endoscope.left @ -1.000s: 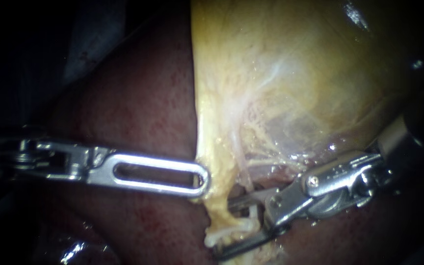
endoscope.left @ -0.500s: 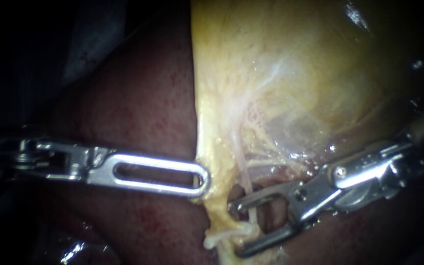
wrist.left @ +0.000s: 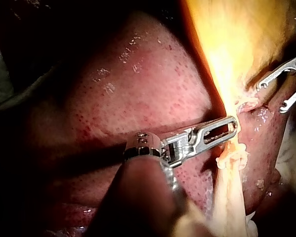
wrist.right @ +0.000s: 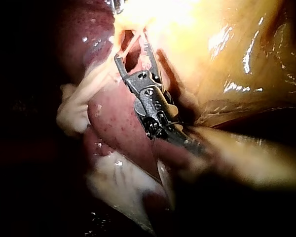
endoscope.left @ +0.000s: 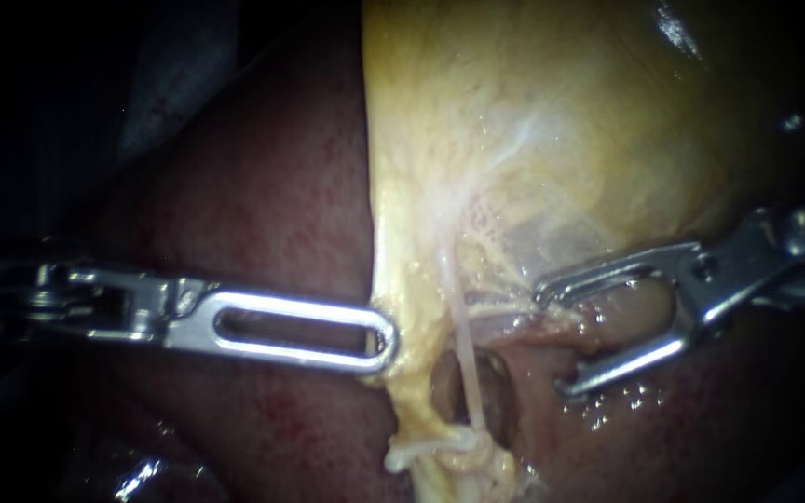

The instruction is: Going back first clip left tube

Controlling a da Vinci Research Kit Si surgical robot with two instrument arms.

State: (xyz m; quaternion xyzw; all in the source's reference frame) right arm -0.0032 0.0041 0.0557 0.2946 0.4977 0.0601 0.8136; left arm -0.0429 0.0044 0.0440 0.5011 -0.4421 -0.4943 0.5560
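A thin pale tube [endoscope.left: 465, 349] runs down from the yellow gallbladder [endoscope.left: 533, 121] across a dark hollow to a knot of pale tissue [endoscope.left: 458, 449]. No clip shows on the tube. My right instrument [endoscope.left: 552, 337] stands to the tube's right with its jaws wide open and nothing between them; it also shows in the right wrist view [wrist.right: 132, 53] and the left wrist view [wrist.left: 271, 97]. My left instrument [endoscope.left: 386, 340], with a slotted jaw, is shut on the gallbladder's lower left edge [wrist.left: 232, 129].
Dark red liver [endoscope.left: 263, 205] fills the left and lower parts of the endoscope view, under the left instrument's shaft. Wet pink tissue [endoscope.left: 607, 410] lies beneath the right instrument's lower jaw. A pale strip of tissue [wrist.left: 232, 187] hangs down beside the left instrument's jaws.
My right instrument has drawn back to the right and upward, so the tube that stood between its open jaws is now clear of them. The left instrument has not moved.
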